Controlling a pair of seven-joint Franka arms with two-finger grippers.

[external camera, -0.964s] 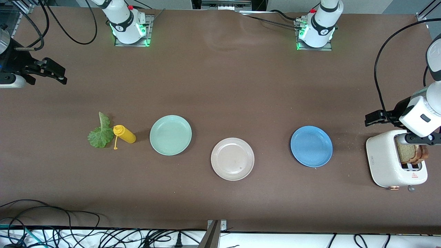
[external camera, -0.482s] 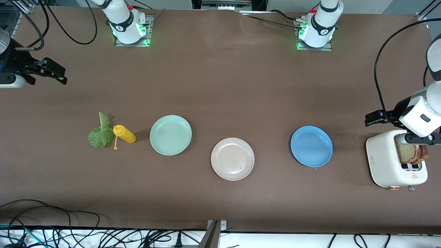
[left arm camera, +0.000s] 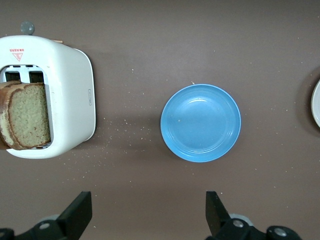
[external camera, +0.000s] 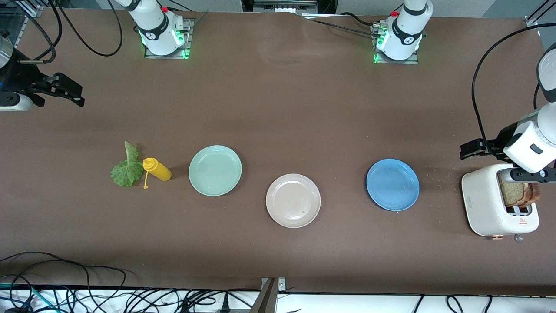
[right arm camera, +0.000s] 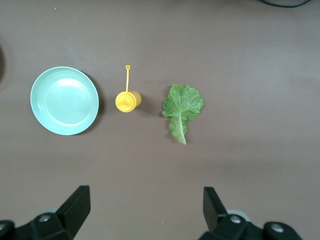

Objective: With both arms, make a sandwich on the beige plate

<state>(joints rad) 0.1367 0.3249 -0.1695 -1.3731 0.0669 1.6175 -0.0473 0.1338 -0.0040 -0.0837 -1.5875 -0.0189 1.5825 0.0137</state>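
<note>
The beige plate (external camera: 293,201) lies bare mid-table; its edge shows in the left wrist view (left arm camera: 317,102). Two brown bread slices (external camera: 519,194) stand in a white toaster (external camera: 486,204) at the left arm's end, also in the left wrist view (left arm camera: 27,122). The green lettuce leaf (external camera: 126,169) lies flat at the right arm's end, also in the right wrist view (right arm camera: 182,107). My left gripper (external camera: 468,149) (left arm camera: 147,212) is open and empty over bare table beside the toaster. My right gripper (external camera: 74,93) (right arm camera: 145,205) is open and empty over bare table.
A yellow squeeze bottle (external camera: 157,169) stands beside the lettuce, with a mint-green plate (external camera: 215,170) next to it. A blue plate (external camera: 392,184) lies between the beige plate and the toaster. Crumbs lie around the toaster. Cables hang along the front edge.
</note>
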